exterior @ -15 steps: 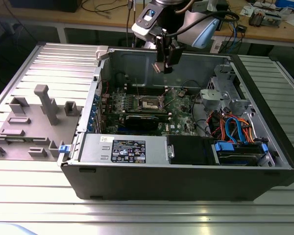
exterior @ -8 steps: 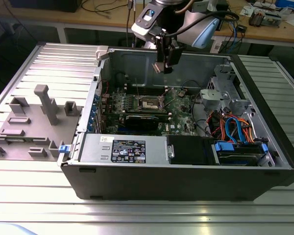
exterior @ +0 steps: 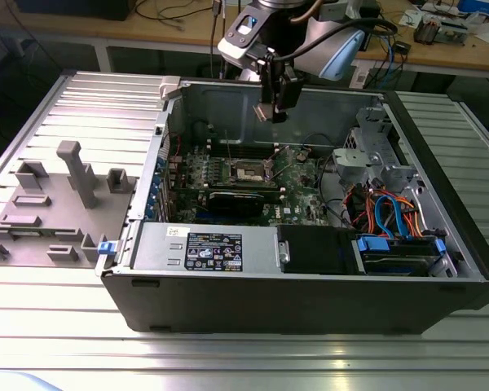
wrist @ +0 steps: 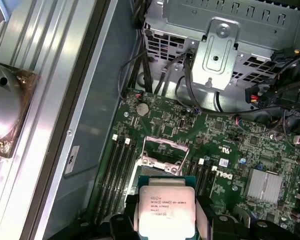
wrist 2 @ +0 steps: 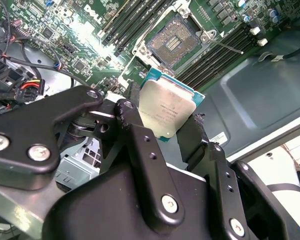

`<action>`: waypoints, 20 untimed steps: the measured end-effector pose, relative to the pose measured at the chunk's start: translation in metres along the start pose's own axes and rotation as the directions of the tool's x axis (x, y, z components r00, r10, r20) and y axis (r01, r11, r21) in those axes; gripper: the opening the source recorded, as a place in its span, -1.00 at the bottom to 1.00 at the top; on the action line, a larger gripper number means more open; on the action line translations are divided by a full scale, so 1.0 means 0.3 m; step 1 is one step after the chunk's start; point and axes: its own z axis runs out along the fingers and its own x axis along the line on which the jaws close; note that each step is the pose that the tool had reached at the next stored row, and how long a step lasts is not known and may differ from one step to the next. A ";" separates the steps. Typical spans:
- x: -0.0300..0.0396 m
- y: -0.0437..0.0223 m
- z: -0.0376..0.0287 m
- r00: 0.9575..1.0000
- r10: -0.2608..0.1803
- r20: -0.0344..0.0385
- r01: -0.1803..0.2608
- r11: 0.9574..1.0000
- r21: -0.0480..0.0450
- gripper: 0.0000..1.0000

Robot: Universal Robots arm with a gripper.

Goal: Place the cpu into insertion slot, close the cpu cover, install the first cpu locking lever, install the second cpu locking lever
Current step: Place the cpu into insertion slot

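You stand in an electronics lab or workshop; ribbed metal table [exterior: 228, 358]; opened computer case [exterior: 293, 305]; cable-strewn wooden bench [exterior: 122, 28] behind.

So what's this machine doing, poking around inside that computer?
A robot arm is reaching into an open computer case. Its jaws are shut on the cpu, a small silver-topped chip, held in the air above the green motherboard. The insertion slot meant for it sits on the board below, empty, so the chip has not been placed yet.
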 end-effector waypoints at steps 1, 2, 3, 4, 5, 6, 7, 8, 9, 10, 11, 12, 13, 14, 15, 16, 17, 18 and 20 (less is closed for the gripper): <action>0.000 0.000 0.000 1.000 0.001 0.000 -0.001 1.000 0.000 0.08; 0.000 0.000 0.000 1.000 0.002 0.000 -0.002 1.000 0.000 0.08; 0.000 0.000 0.000 1.000 0.005 0.000 -0.005 1.000 0.000 0.08; 0.000 0.000 0.000 1.000 0.007 0.001 -0.007 1.000 0.000 0.08; 0.000 0.000 0.001 1.000 0.009 0.001 -0.009 1.000 0.000 0.08; 0.000 0.000 0.001 1.000 0.010 0.001 -0.010 1.000 0.000 0.08; 0.000 0.000 0.001 1.000 0.011 0.001 -0.011 1.000 0.000 0.08; 0.000 0.000 0.001 1.000 0.011 0.001 -0.011 1.000 0.000 0.08; 0.000 0.000 0.001 1.000 0.012 0.001 -0.012 1.000 0.000 0.08; 0.000 0.000 0.001 1.000 0.013 0.001 -0.013 1.000 0.000 0.08; 0.000 0.000 0.001 1.000 0.013 0.001 -0.013 1.000 0.000 0.08; 0.000 0.000 0.001 1.000 0.013 0.001 -0.013 1.000 0.000 0.08; 0.000 0.000 0.001 1.000 0.013 0.001 -0.013 1.000 0.000 0.08; 0.000 0.000 0.001 1.000 0.013 0.001 -0.013 1.000 0.000 0.08; 0.000 0.000 0.001 1.000 0.013 0.001 -0.013 1.000 0.000 0.08; 0.000 0.000 0.001 1.000 0.013 0.001 -0.013 1.000 0.000 0.08; 0.000 0.000 0.001 1.000 0.013 0.001 -0.013 1.000 0.000 0.08; 0.000 0.000 0.001 1.000 0.013 0.001 -0.013 1.000 0.000 0.08; 0.000 0.000 0.001 1.000 0.013 0.001 -0.013 1.000 0.000 0.08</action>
